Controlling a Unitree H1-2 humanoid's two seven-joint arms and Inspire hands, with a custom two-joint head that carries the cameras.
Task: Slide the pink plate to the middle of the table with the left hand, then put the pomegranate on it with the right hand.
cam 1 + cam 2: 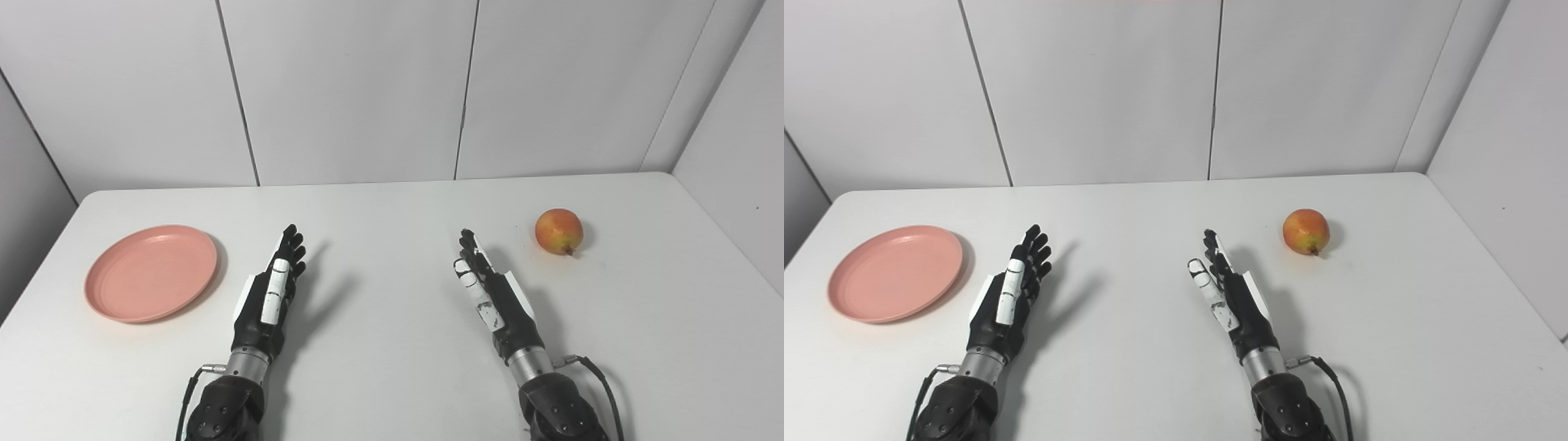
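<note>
Pink plate [151, 272] far left, pomegranate [558, 231] right, white table [392, 380] btwn.

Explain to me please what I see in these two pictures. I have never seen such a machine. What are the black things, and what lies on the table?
Both pictures show one scene, taken by two cameras side by side on a humanoid robot's head, looking down at a white table. That is why they look nearly alike. The two black arms entering from the bottom edge are the robot's own. Each ends in a robot hand with fingers and a thumb. The left robot hand and the right robot hand are both open and hold nothing. On the table's left side lies a pink plate, with nothing on it. On the right side sits a pomegranate. Neither hand touches either thing.
</note>
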